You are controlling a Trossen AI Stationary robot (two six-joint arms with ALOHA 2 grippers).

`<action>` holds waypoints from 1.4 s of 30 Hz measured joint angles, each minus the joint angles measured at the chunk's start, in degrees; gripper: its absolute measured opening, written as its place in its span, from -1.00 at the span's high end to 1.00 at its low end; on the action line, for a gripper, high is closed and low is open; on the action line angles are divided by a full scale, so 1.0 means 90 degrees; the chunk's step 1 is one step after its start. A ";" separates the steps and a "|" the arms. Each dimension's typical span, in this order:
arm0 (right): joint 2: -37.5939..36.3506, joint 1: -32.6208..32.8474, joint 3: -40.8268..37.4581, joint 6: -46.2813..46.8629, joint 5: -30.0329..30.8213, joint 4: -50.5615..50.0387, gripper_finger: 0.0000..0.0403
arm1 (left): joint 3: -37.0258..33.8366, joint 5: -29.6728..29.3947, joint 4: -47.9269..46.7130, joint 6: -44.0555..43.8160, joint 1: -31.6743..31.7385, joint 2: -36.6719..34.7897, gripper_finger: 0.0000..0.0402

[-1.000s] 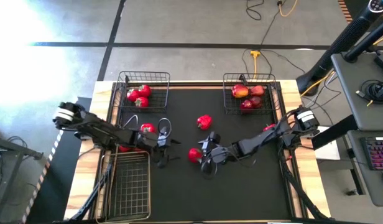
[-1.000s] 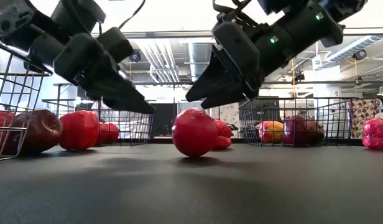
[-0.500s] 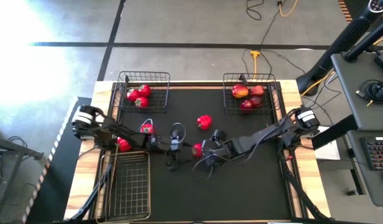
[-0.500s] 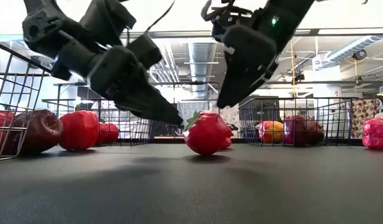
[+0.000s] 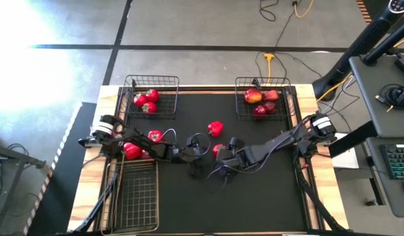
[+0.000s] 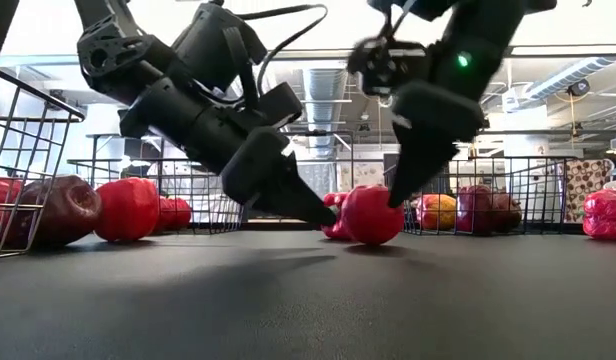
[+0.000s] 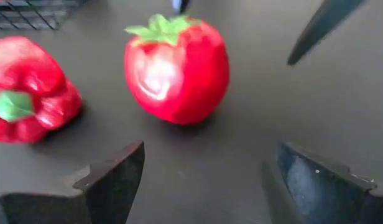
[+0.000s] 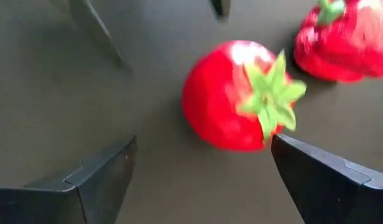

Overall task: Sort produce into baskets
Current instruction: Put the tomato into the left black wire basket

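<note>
Both grippers open, flanking tomato [image 6: 372, 214] mid-table.

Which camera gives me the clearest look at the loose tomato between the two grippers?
The left wrist view: the tomato is in full view, green top up, unobstructed. The right wrist view shows it blurred, on its side. The low view shows its side beside a pepper. From above it is mostly hidden among the arms.

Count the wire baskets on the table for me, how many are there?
3. One small basket sits at the far left corner, another small basket at the far right corner, and a longer basket lies at the near left, under the left arm.
</note>
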 joint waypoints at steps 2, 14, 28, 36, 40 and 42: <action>0.0000 -0.0038 -0.0172 -0.0001 0.0000 -0.0024 -0.81 | 0.0005 -0.0151 0.0042 0.0090 -0.0002 -0.0001 -0.72; -0.0002 -0.0289 -0.1111 -0.0679 -0.0850 0.2730 -0.81 | 0.0118 0.0043 0.0216 0.0136 0.0117 0.0250 -0.72; -0.0007 -0.0278 -0.1139 -0.0739 -0.1292 0.3110 -0.81 | 0.0749 0.0015 -0.0072 0.0065 0.0121 0.0873 -0.36; -0.0007 -0.0294 -0.1196 -0.0736 -0.1140 0.3117 -0.81 | 0.0579 0.0102 -0.0399 -0.0007 0.0065 0.0470 -0.27; -0.0007 -0.0272 -0.1358 -0.0430 -0.1162 0.3128 -0.81 | 0.0339 -0.0237 -0.1017 -0.0189 0.0061 -0.0255 -0.27; -0.0007 -0.0254 -0.1509 -0.0174 -0.1159 0.3194 -0.81 | 0.0155 -0.0564 -0.1499 -0.0293 0.0061 -0.0720 -0.27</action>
